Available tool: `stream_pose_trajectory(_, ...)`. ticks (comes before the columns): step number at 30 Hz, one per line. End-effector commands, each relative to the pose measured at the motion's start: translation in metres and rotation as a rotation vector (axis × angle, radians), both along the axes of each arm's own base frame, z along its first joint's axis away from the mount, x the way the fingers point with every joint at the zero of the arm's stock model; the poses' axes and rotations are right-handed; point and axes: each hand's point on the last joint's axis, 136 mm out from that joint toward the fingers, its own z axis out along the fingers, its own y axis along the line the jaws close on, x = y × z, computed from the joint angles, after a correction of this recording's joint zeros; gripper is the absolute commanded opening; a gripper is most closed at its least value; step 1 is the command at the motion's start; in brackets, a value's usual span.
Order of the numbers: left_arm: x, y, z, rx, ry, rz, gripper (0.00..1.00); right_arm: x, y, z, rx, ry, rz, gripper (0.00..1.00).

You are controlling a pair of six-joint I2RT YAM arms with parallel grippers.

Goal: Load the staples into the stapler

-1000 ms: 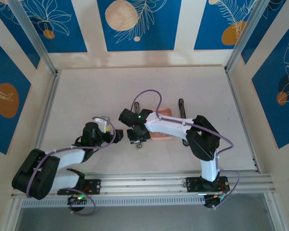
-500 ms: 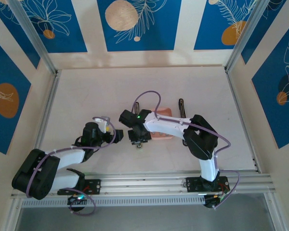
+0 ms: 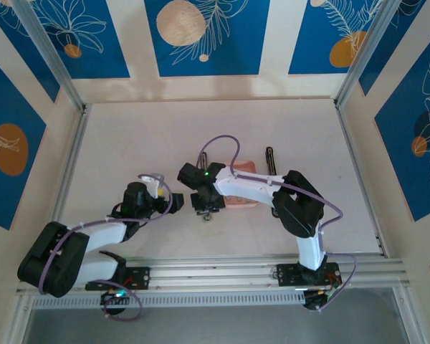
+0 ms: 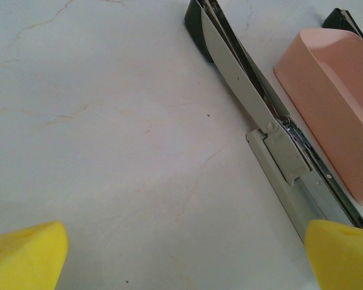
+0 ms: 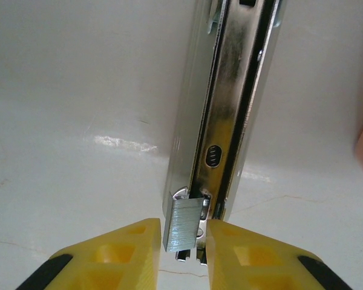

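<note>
The stapler (image 5: 236, 103) lies opened out on the table, its silver rail running away from my right gripper (image 5: 184, 241). A small grey strip of staples (image 5: 183, 226) sits tilted at the rail's near end. My right gripper is closing on it, with the strip pressed against the left finger (image 5: 133, 248). From above, that gripper (image 3: 204, 204) hangs over the stapler's near end (image 3: 208, 215). My left gripper (image 4: 184, 260) stands wide open and empty just left of the stapler (image 4: 266, 121). It rests low by the table (image 3: 173, 201).
A shallow pink tray (image 4: 333, 103) lies right beside the stapler on its right side (image 3: 245, 166). A slim black bar (image 3: 271, 159) lies beyond the tray. Blue and cream walls ring the table (image 3: 129, 136), with open room at the back and left.
My right gripper's jaws have narrowed a little around the staple strip. Neither arm has visibly shifted.
</note>
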Motion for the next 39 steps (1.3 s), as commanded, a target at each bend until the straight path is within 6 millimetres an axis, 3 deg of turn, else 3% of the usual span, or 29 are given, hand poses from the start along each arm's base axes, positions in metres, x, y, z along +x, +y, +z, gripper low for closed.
stream_pose_trajectory(1, -0.002, -0.002, -0.001, 0.022, -0.006, -0.017, 1.0, -0.002, 0.001, -0.009, -0.011, 0.038, -0.015, 0.27)
stream_pose_trajectory(15, -0.003, -0.001, -0.001, 0.024, -0.007, -0.017, 1.0, -0.003, -0.002, -0.013, -0.032, 0.053, -0.022, 0.24)
stream_pose_trajectory(27, -0.002, -0.003, 0.0, 0.021, -0.008, -0.02, 1.0, 0.006, -0.006, 0.011, -0.05, -0.033, -0.023, 0.18)
stream_pose_trajectory(39, -0.002, -0.003, -0.001, 0.022, -0.005, -0.022, 1.0, 0.008, -0.009, 0.02, -0.066, -0.078, -0.019, 0.15)
